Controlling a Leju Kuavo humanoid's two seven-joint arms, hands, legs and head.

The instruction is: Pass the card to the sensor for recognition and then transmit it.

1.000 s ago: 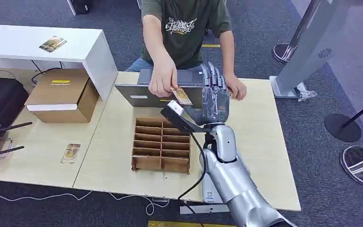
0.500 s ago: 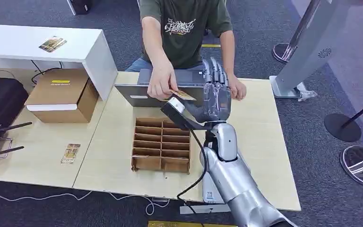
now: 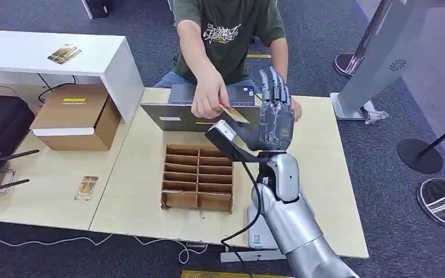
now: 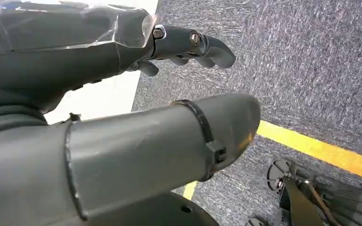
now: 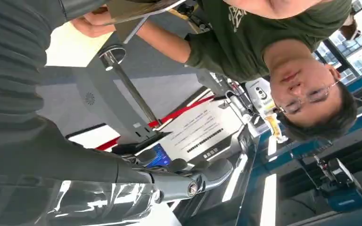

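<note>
Item: card, thin gold-brown rectangle, pinched at its left end by a person's hand above the far middle of the worktop, just left of the robot's right hand. Right hand: raised upright, fingers extended and apart, holding nothing; the card's free end lies close to it, contact not discernible. Left hand: hangs over the carpet, fingers loosely extended, empty. Handling, judged: light, stiff, flat, smooth-faced and prone to slip; best pinched across both faces at the free right end, well clear of the person's fingers. Nearby: laptop beyond, cardboard divider tray nearer, spare card at near left.
</note>
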